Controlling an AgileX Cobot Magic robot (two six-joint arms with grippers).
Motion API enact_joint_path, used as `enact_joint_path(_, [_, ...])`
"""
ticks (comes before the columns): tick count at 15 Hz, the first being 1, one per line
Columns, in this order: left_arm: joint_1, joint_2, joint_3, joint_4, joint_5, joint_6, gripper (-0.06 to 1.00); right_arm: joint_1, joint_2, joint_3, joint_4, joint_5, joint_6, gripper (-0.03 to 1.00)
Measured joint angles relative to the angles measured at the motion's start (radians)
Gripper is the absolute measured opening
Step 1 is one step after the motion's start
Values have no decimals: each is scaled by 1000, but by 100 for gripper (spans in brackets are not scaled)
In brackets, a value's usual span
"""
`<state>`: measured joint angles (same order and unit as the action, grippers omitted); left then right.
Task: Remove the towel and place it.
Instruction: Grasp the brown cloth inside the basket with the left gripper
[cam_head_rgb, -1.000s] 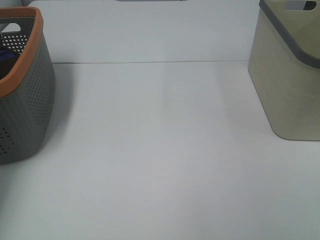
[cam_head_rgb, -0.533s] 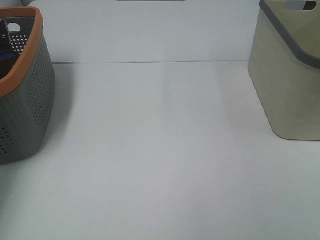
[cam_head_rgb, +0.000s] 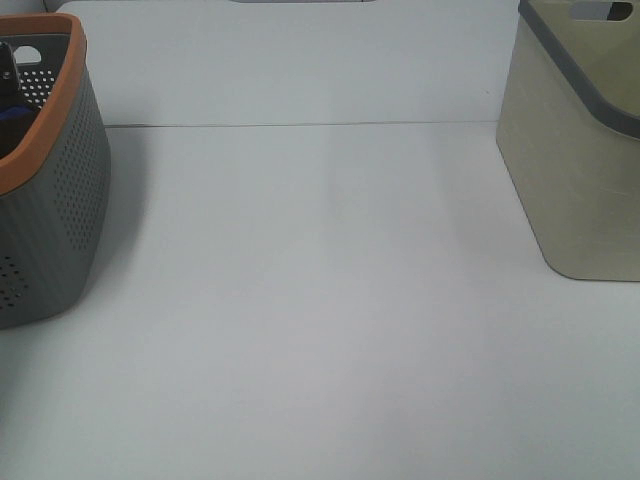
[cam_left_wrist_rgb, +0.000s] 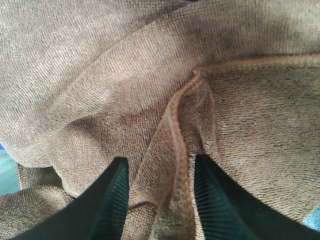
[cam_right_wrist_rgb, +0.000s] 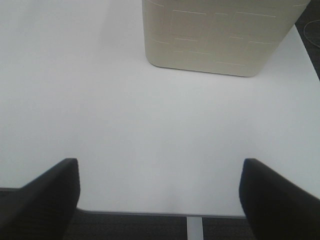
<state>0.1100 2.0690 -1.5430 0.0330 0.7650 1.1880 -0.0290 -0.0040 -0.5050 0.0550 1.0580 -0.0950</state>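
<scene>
The brown towel (cam_left_wrist_rgb: 100, 75) fills the left wrist view, crumpled, inside the grey basket with the orange rim (cam_head_rgb: 60, 190) at the left of the table. My left gripper (cam_left_wrist_rgb: 160, 167) is down in that basket, its two dark fingers (cam_left_wrist_rgb: 112, 200) pressed on either side of a raised hemmed fold of the towel. In the exterior view only a dark bit of the left arm (cam_head_rgb: 5, 58) shows inside the basket. My right gripper (cam_right_wrist_rgb: 160, 172) is open and empty above the white table, facing the beige basket (cam_right_wrist_rgb: 220, 35).
The beige basket with a grey rim (cam_head_rgb: 585, 150) stands at the right of the white table (cam_head_rgb: 320, 300). A bit of blue cloth (cam_head_rgb: 12, 115) shows in the grey basket. The table's near edge (cam_right_wrist_rgb: 150, 214) lies below the right gripper.
A dark part of the left arm has come into sight inside the grey basket at the top left. Nothing else has moved.
</scene>
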Motion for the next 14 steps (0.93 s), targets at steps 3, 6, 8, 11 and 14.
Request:
enact_joint_path(3, [0,0,0,0,28,20,20,0,0,0,0,0,0,85])
enact_joint_path(6, [0,0,0,-1,43,31,0,0,0,0,0,0,0,85])
enact_joint_path(8, [0,0,0,-16,43,-4,0,0,0,0,0,0,0,85])
enact_joint_path(11, [0,0,0,-59,-28,-168,0,0,0,0,0,0,0,85])
enact_joint_path(14, [0,-4,0,-53,-63,-196,0,0,0,0,0,0,0,85])
